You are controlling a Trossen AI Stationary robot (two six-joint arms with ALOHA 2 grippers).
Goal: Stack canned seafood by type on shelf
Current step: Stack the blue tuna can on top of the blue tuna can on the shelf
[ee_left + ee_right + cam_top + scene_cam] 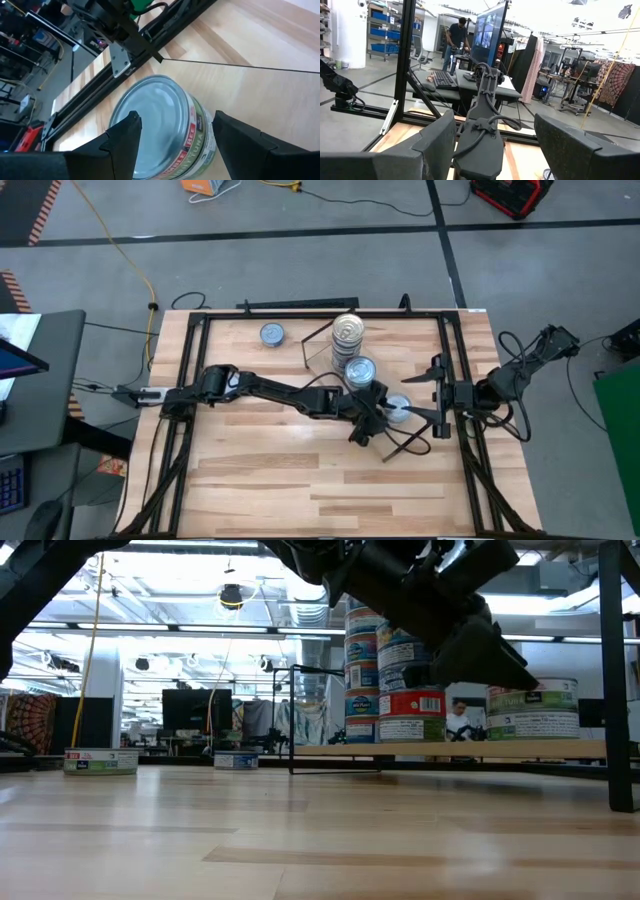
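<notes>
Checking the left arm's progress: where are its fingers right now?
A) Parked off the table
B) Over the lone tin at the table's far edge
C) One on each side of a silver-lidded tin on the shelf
C: the left wrist view shows the left gripper straddling a silver-lidded, pale-labelled round tin, fingers apart from it.

Near the table's [250, 480] middle, toward its right half: the shelf [330, 355]. On the shelf, a tall stack of tins [347, 332] at the back, a shorter stack [359, 370] just in front of it. Right of the shorter stack, a stack of two tins, flanked by the fingers of the left tool [375, 420], spread apart, reaching in from the left edge. Off the shelf, toward the back left, a lone tin [272, 334]. At the right edge, the right tool [437, 385], spread and empty.
</notes>
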